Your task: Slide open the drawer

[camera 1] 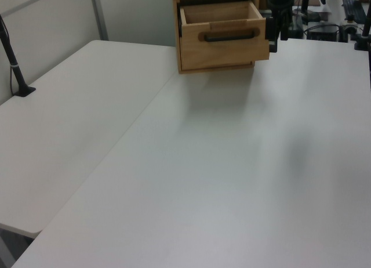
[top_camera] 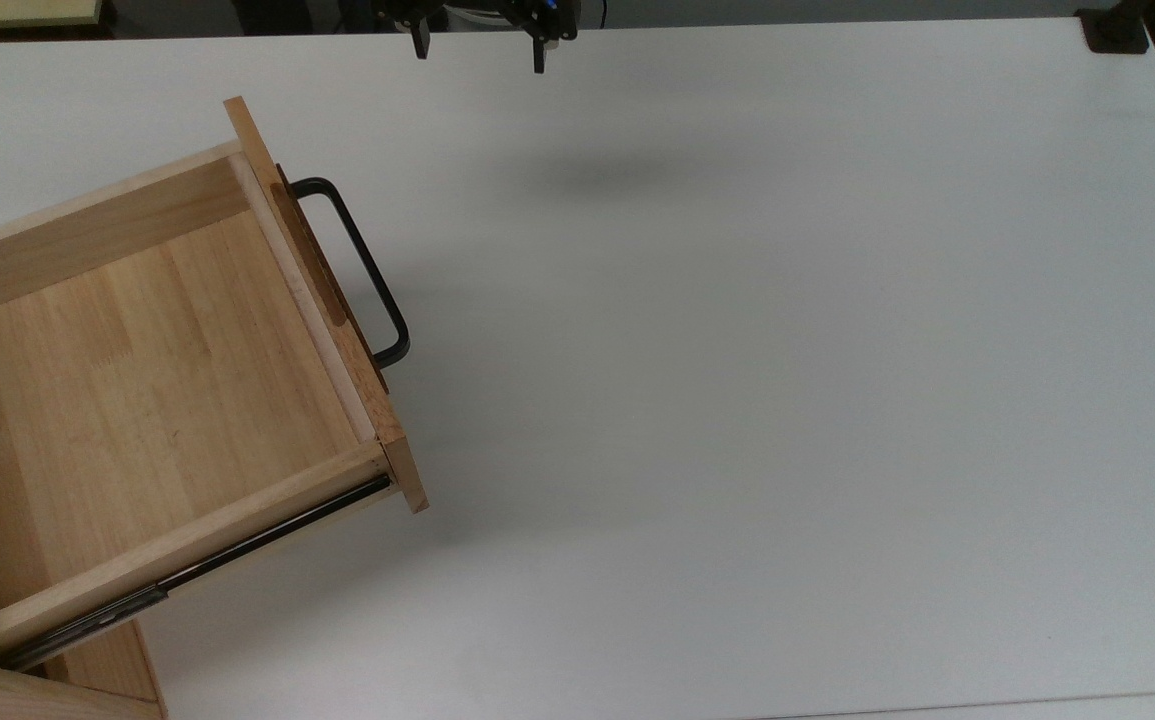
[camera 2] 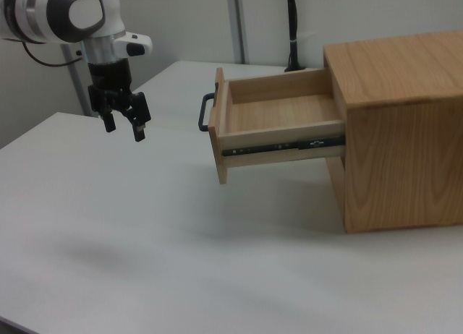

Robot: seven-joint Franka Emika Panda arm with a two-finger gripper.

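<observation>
The black two-finger tool (camera 2: 124, 128) hangs open and empty above the white desk (top_camera: 737, 400), well apart from the pulled-out light-wood drawer (camera 2: 278, 124), whose black bar handle (top_camera: 357, 265) faces it.

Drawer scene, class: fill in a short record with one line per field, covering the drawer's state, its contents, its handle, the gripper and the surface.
drawer: pulled well out of the wooden cabinet
contents: nothing inside
handle: black bar on the front panel, free
gripper: open, holding nothing, in the air apart from the handle
surface: white table
</observation>
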